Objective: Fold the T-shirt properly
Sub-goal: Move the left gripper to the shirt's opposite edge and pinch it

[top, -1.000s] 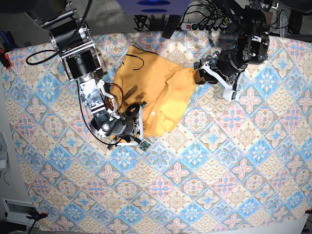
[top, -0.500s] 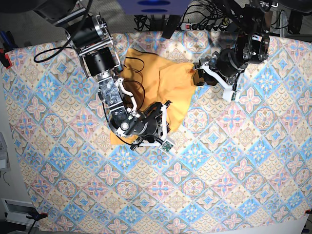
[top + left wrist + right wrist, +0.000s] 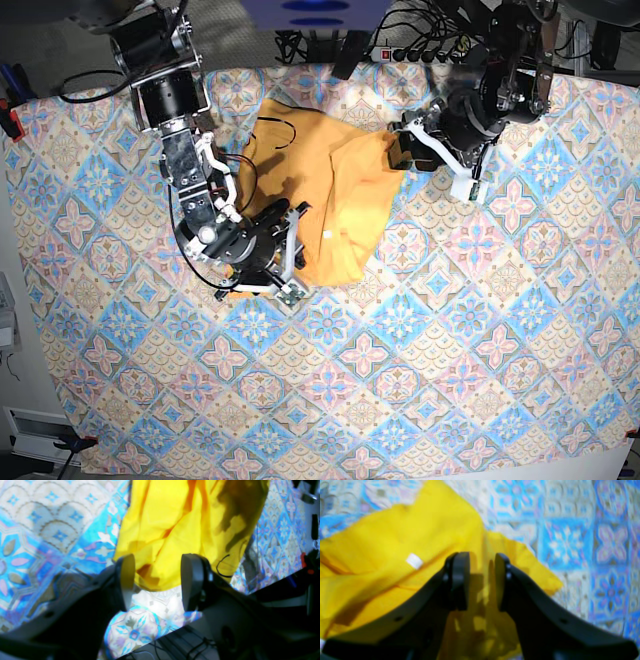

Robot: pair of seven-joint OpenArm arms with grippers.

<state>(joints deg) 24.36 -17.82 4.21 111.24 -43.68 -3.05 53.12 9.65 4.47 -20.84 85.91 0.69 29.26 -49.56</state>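
The yellow-orange T-shirt [image 3: 320,180] lies crumpled on the tablecloth at the back middle, with thin dark line marks [image 3: 280,125] near its upper left. My left gripper [image 3: 403,150] is open at the shirt's right corner. In the left wrist view the shirt's edge [image 3: 175,517] reaches between its spread fingers [image 3: 156,582]. My right gripper [image 3: 288,250] hovers over the shirt's lower edge. In the right wrist view its jaws [image 3: 481,580] stand a narrow way apart over a crease in the shirt [image 3: 395,542], beside a small white tag [image 3: 414,561].
The blue-pink patterned tablecloth [image 3: 450,330] covers the whole table. A power strip and cables [image 3: 420,52] lie behind the back edge. A red clamp [image 3: 10,120] sits at the left edge. Black cables hang along the right arm [image 3: 190,200].
My right arm swung right over the shirt's lower edge, then back left. The shirt's lower part shifted right and spread out a little. My left gripper moved slightly up and left at the right corner.
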